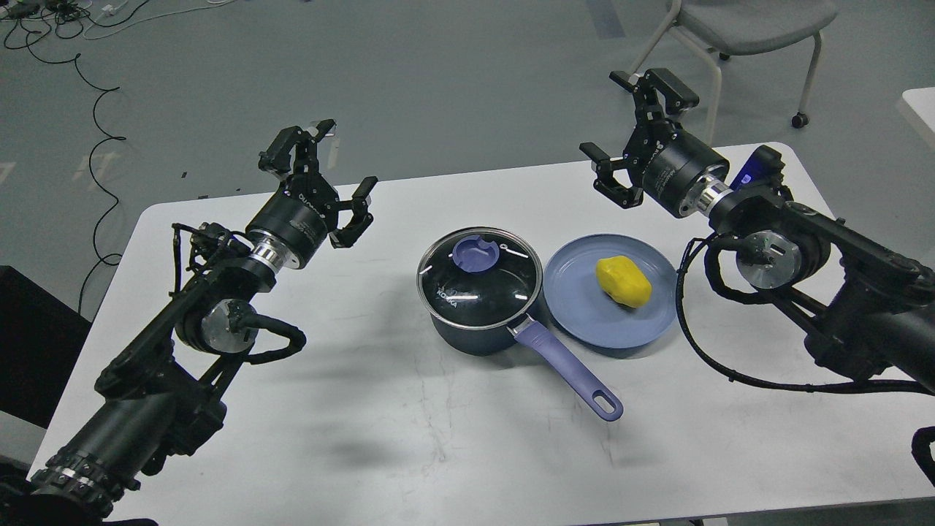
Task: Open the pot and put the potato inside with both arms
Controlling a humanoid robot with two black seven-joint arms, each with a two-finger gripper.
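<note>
The dark navy pot (475, 332) stands near the table's middle with its glass lid (478, 281) on and its purple handle (570, 369) pointing toward me on the right. The yellow potato (622, 281) lies on a blue plate (584, 321) just right of the pot. My left gripper (325, 179) hovers open, left of and beyond the pot, holding nothing. My right gripper (628, 128) is raised above the table's far right edge, beyond the plate, its fingers spread wide and empty.
The white table (365, 438) carries only the pot and plate. A grey chair (738, 29) stands on the floor behind the table at the right. Black cables (95, 146) trail across the floor at the far left.
</note>
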